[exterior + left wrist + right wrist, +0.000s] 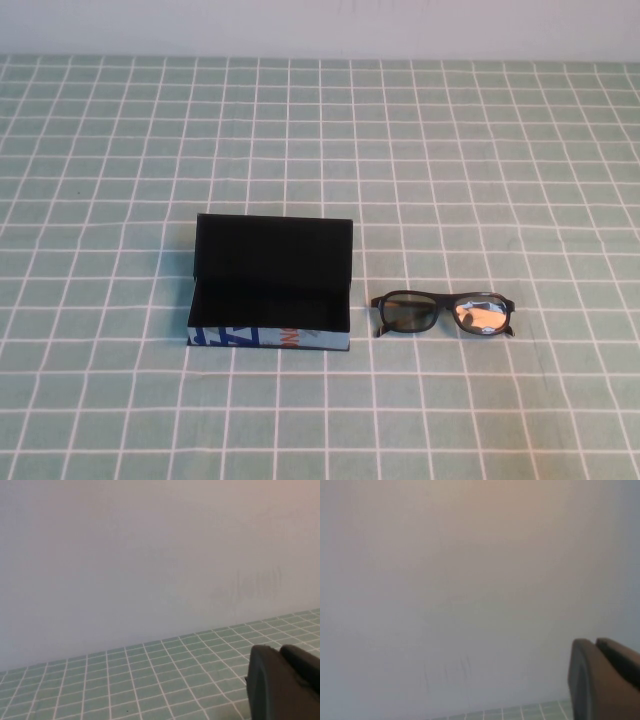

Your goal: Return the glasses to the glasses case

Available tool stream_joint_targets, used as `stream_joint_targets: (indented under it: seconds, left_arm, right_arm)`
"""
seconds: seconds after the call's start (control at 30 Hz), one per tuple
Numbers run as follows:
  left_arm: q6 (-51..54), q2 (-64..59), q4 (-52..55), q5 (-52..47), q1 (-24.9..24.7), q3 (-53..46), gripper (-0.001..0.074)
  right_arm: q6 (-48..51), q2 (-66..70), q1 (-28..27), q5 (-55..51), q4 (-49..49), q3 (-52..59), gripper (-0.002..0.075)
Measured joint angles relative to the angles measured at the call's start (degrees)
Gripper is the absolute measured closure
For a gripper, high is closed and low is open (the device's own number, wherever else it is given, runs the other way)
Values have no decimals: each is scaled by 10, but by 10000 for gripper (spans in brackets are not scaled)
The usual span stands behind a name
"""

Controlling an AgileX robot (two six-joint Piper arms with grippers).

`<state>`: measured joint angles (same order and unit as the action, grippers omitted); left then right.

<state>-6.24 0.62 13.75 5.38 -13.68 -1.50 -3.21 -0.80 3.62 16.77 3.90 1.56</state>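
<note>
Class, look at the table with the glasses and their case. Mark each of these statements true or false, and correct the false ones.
1. The glasses case stands open with its lid up. True.
2. The glasses lie inside the case. False: they lie on the checked tablecloth, to the robot's right of the case, apart from it.
3. The case's front side is light blue with print. True.
4. The right hand holds the glasses. False: it is shut on nothing, facing the wall, away from them.
5. The left hand touches the case. False: it is away from it, above the cloth.
</note>
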Motion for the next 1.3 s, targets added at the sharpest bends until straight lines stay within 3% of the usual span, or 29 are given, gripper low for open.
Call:
stream_joint_targets:
  seconds: [0.17, 0.33, 0.5, 0.6, 0.77, 1.0, 1.17, 1.3]
  left_arm:
    - [1, 0, 3, 32, 0, 0, 734]
    - [-30, 0, -9, 153, 0, 0, 734]
    - [-50, 0, -43, 284, 0, 0, 733]
    - [-52, 1, -58, 288, 0, 13, 733]
    - [-53, 1, -65, 227, 0, 80, 734]
    - [-56, -13, -70, 28, 0, 179, 734]
    - [-86, -75, -78, -128, 0, 209, 733]
    - [-94, -104, -65, -168, 0, 211, 733]
  right_arm:
    - [0, 0, 0, 76, 1, 0, 737]
    - [-2, 0, 0, 181, 4, -2, 737]
    - [-5, 0, 0, 139, 6, -80, 737]
    - [-8, 0, 0, 53, 6, -155, 737]
    - [-16, 54, 0, -90, 8, -288, 737]
    - [-17, 234, 0, -275, 34, -417, 737]
    - [-14, 372, 0, -396, 57, -454, 737]
    - [23, 448, 0, -424, 57, -454, 737]
